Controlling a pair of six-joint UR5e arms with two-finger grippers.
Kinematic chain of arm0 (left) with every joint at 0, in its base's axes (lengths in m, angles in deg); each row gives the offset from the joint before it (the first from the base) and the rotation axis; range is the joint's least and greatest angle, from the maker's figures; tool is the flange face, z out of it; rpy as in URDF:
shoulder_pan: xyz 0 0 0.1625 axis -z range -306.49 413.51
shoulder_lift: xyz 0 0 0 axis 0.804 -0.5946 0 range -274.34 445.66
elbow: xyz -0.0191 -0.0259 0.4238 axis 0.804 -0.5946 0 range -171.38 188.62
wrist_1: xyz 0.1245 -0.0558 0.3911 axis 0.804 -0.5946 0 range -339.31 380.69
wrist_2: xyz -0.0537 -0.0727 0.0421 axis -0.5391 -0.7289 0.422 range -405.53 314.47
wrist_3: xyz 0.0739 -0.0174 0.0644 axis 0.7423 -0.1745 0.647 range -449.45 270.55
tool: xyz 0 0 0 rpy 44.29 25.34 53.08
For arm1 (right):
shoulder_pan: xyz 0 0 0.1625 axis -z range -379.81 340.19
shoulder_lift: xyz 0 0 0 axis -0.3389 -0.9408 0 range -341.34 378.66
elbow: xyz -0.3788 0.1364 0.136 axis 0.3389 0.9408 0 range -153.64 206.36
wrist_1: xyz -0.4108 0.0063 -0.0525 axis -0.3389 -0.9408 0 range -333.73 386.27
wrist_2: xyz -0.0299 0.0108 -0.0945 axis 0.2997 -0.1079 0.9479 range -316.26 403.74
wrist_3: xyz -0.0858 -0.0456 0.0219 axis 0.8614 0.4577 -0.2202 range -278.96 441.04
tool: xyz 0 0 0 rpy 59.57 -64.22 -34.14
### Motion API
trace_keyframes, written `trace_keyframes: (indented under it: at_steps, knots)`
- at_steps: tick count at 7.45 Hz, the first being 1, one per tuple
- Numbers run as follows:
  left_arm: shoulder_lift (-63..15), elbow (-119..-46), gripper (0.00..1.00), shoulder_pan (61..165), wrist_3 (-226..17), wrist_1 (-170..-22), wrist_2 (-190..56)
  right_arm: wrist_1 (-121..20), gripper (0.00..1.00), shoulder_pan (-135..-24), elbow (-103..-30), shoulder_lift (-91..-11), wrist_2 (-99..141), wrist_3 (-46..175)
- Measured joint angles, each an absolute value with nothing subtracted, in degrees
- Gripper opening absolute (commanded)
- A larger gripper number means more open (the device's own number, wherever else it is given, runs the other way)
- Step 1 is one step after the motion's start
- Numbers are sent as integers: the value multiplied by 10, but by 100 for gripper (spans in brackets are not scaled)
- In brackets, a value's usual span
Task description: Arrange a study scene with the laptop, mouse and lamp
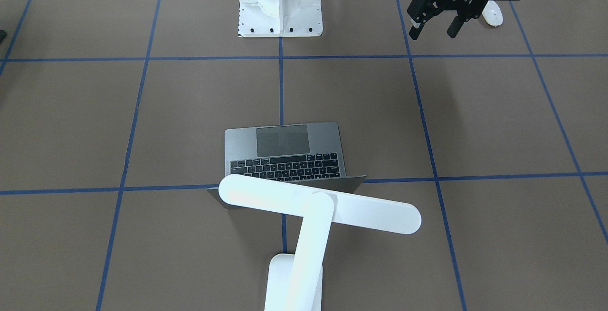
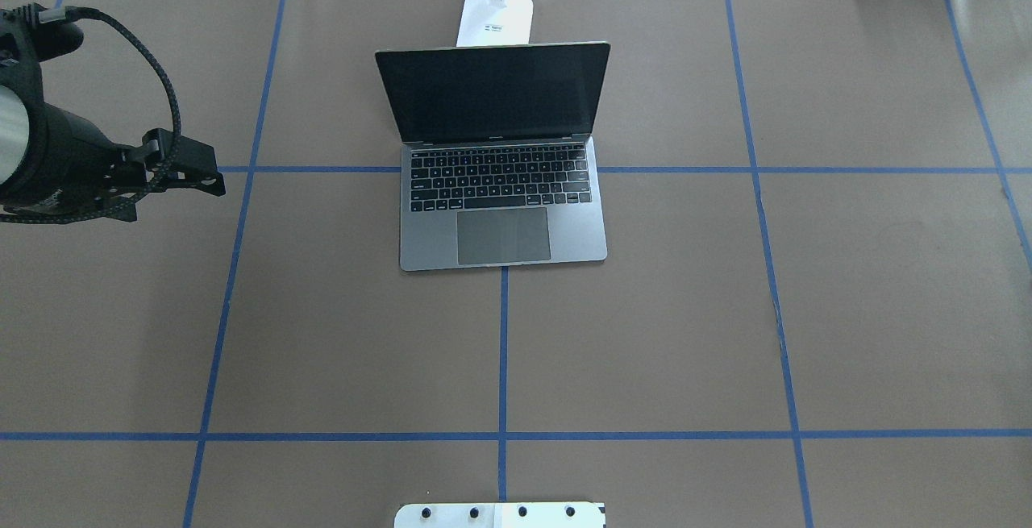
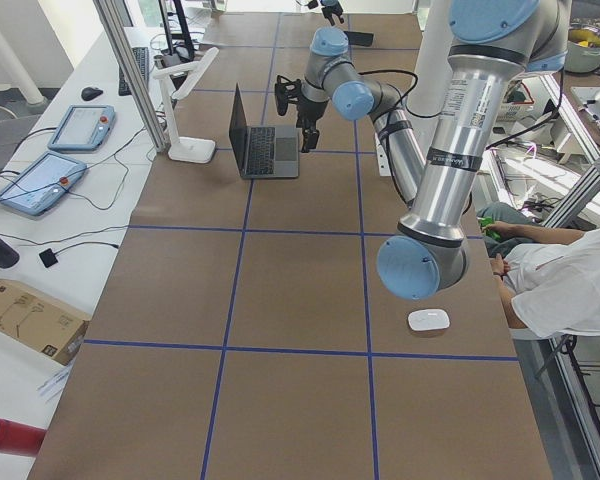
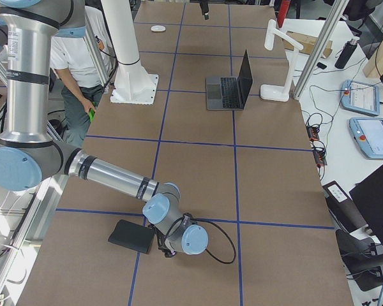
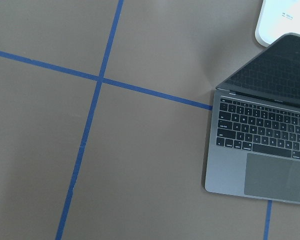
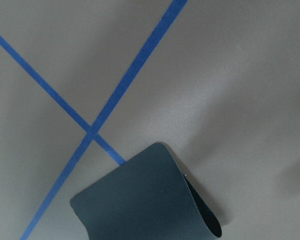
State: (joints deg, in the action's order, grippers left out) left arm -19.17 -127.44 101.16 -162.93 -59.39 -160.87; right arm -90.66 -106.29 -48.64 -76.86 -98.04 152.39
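One mouse (image 1: 492, 13) lay partly hidden behind my left hand (image 1: 433, 31), which was spread wide and empty. I could not tell my right hand's grip. One laptop (image 2: 504, 189) stood open mid-counter (image 2: 806, 310), with one lamp (image 1: 318, 204) behind it, base cropped.

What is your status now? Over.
Left gripper open, empty, high above table. Right gripper at mat, state unclear. Laptop open, lamp behind it. Mouse far from laptop.
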Motion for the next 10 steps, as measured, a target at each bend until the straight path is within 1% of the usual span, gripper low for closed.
trace_keyframes:
  at_steps: [2,4,6,10]
  knots:
    - [-193,-1278,99,1016,-1630,-594,-1608,-936,97,-1036,-465,-759,-1007,1569]
    - [-192,-1285,99,1018,-1632,-593,-1608,-944,95,-1017,-468,-768,-1011,1601]
    - [-192,-1292,99,1022,-1633,-592,-1607,-943,95,-1000,-479,-780,-1008,1618]
    - [-195,-1295,99,1024,-1633,-592,-1606,-950,96,-984,-464,-763,-982,1683]
